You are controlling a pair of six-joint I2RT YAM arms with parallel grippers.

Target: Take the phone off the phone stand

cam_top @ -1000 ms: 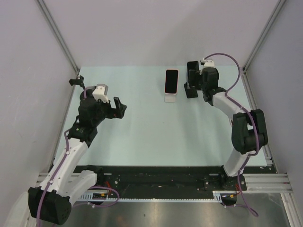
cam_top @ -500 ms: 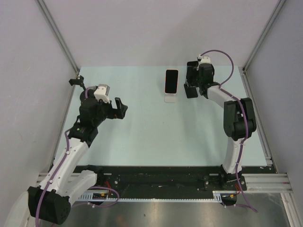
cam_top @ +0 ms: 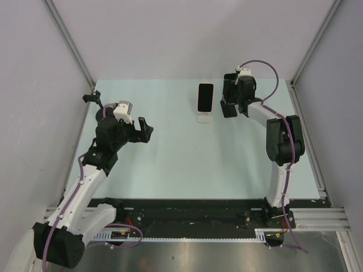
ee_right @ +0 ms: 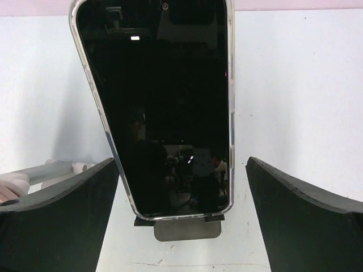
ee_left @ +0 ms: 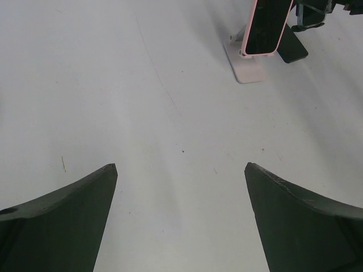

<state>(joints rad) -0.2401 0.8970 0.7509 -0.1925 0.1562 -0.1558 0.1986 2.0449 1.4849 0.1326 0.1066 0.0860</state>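
Step in hand: approach; grasp not yet made. The phone (cam_top: 205,97) leans on its stand (cam_top: 204,118) near the far edge of the table (cam_top: 187,164), right of centre. The right gripper (cam_top: 228,97) is just beside it, jaws apart, with the phone framed between them in the wrist view. Probably no contact, but depth is unclear. The left gripper (cam_top: 145,129) hangs toward the left edge, jaws also apart, well away from the phone. Next move: close on the phone's long sides, then lift it clear of the stand's lip.

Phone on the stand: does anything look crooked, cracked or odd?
Nothing stands out. The phone rests squarely in the phone stand, its dark screen showing no cracks, and the right gripper is open beside it, not touching.
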